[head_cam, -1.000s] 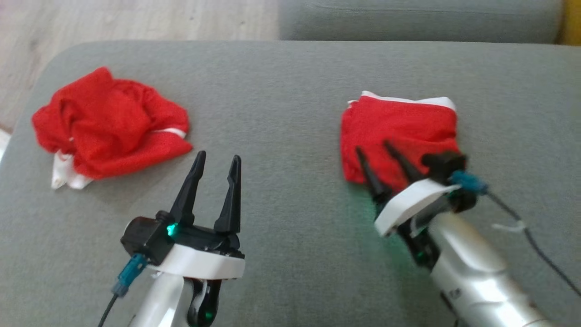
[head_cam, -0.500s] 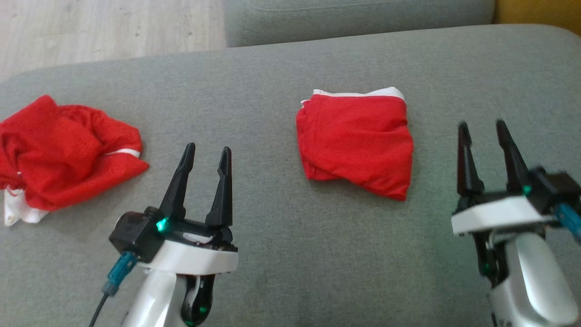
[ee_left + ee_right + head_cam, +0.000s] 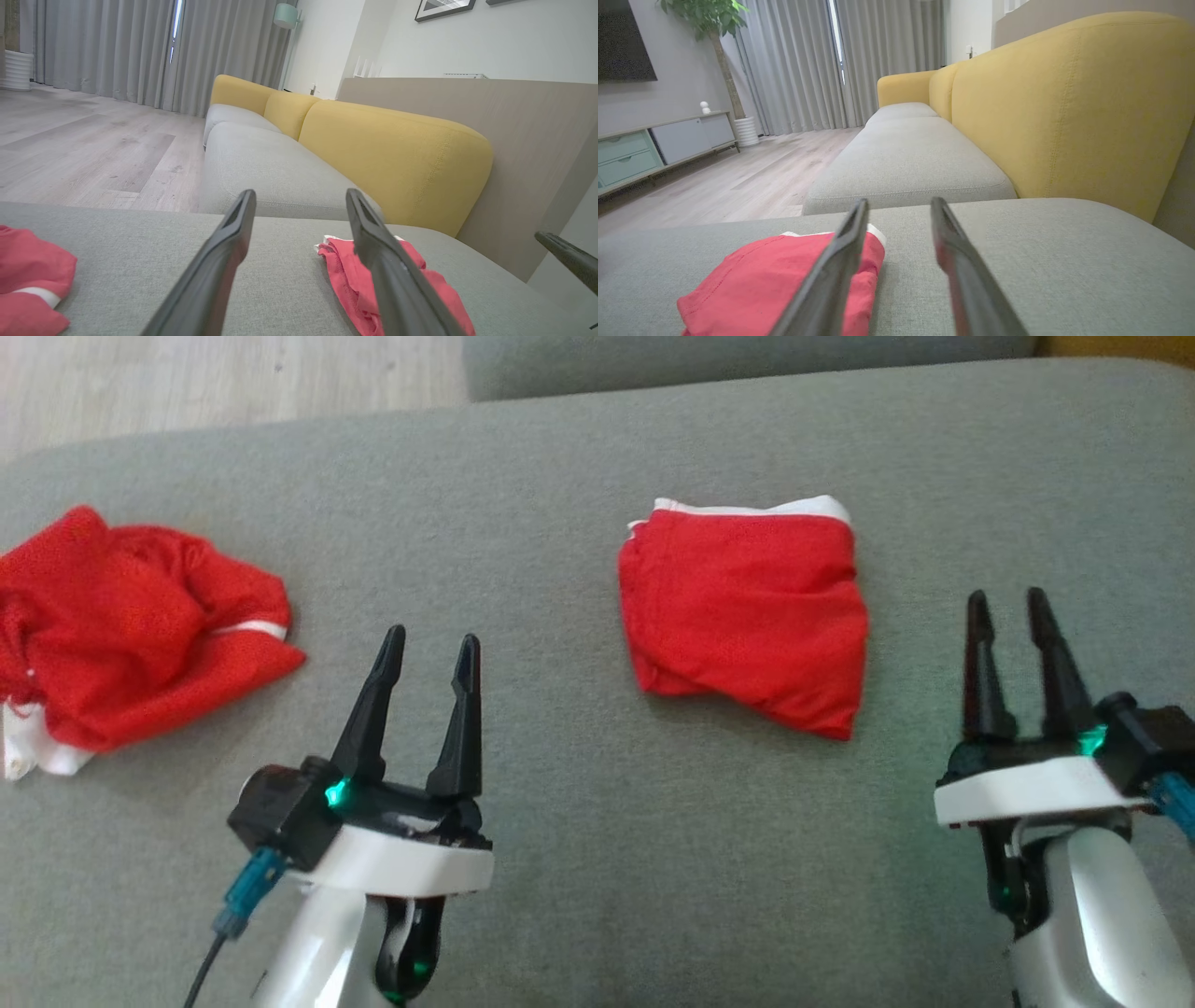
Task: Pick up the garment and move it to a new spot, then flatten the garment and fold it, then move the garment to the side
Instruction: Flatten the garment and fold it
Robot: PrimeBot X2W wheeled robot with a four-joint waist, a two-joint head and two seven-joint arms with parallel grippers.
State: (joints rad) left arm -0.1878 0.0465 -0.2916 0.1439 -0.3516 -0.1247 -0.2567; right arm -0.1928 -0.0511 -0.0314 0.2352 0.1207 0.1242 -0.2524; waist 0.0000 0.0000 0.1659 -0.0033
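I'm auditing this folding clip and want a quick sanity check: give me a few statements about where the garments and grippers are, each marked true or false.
1. Two red garments lie on the grey cushion: a crumpled garment and a folded garment. True.
2. The right gripper is clamped on the folded garment. False: it stands apart from it, on its right, jaws apart and empty.
3. The crumpled garment lies to the left of the folded garment. True.
4. The left gripper is shut on the crumpled garment. False: it is open and empty, between the two garments.
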